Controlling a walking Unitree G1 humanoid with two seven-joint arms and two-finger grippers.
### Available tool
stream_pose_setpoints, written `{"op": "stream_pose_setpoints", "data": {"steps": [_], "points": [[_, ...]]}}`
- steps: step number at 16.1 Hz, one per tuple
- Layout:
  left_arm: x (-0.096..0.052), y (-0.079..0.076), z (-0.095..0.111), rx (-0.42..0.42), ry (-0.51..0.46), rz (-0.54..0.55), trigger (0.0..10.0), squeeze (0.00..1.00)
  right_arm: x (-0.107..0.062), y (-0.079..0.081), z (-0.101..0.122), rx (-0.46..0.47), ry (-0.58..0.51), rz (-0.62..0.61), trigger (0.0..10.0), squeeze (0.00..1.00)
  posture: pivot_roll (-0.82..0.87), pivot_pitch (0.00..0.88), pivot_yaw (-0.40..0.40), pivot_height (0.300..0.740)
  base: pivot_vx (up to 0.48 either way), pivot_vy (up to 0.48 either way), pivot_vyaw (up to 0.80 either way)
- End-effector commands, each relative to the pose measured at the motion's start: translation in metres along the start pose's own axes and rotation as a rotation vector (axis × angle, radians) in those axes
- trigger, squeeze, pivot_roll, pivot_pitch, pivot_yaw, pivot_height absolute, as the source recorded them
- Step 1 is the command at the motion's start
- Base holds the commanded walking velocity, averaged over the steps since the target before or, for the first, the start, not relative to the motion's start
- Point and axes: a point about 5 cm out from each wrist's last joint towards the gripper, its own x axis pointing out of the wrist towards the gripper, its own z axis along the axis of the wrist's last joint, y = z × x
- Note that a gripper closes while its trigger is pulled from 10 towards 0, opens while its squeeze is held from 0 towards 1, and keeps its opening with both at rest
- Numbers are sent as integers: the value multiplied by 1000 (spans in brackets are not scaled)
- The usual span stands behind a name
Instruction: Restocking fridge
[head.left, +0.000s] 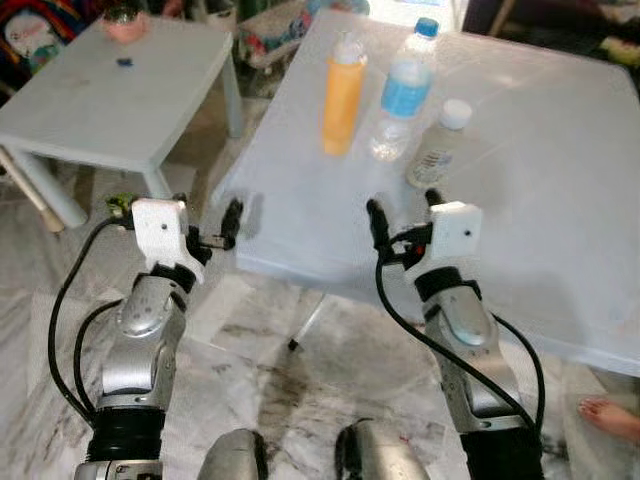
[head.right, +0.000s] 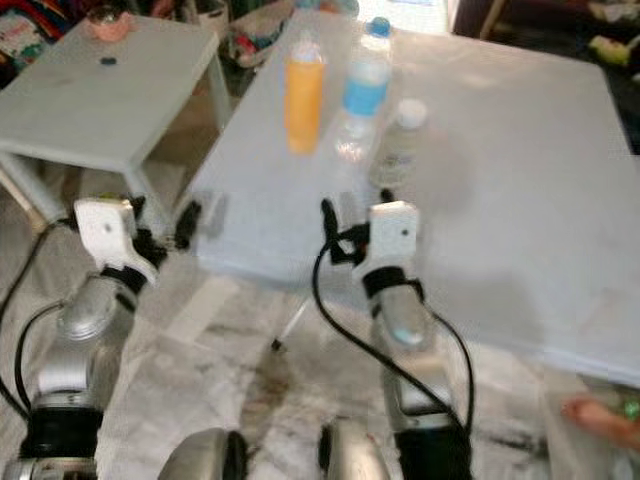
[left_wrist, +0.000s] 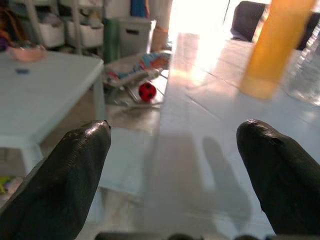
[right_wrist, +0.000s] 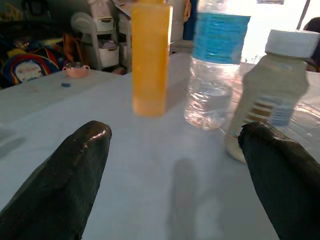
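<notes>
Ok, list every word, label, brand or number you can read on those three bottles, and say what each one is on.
No text can be read anywhere.
Water bottle: blue label, print too blurred to read.
White-capped bottle: brown and blue label bands, lettering too small and blurred.
Orange bottle: no label or text visible.
White table: no markings visible.

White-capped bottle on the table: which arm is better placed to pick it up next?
Right, probably. The open right pincer sits just before the white-capped bottle; the left pincer is at the table's corner.
</notes>
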Motion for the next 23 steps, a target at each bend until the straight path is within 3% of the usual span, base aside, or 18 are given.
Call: {"op": "stream_pose_setpoints", "data": {"steps": [1, 3, 5, 7, 11, 16, 23], "points": [[0, -4, 1, 10, 1, -12, 10000, 0, -1, -6, 4, -17, -11, -19, 10000, 0, -49, 178, -15, 740, 0, 0, 0], [-3, -2, -2, 21, 32, -4, 10000, 0, -2, -6, 4, -18, -6, -20, 10000, 0, -48, 181, -18, 740, 0, 0, -400], [-10, 4, -13, -64, 101, -14, 10000, 0, -2, -3, 5, -31, -17, -12, 10000, 0, -49, 177, -22, 740, 0, 0, -800], [-18, 17, -20, -83, 129, 13, 10000, 0, 0, -1, 4, -33, -23, -10, 10000, 0, -38, 167, -13, 740, 0, 0, 0], [-14, 12, -5, -99, 56, -4, 10000, 0, 0, -3, 2, -35, -25, -32, 10000, 0, -27, 154, -7, 740, 69, 0, 0], [2, 6, 19, -138, -70, 44, 10000, 0, 2, -4, 11, -31, -79, -28, 10000, 0, -34, 129, -9, 740, 108, 0, 0], [5, -2, 15, -121, -60, 8, 10000, 0, 3, -4, 8, -21, -76, -30, 10000, 0, -31, 125, -4, 740, 330, 0, 0]]}}
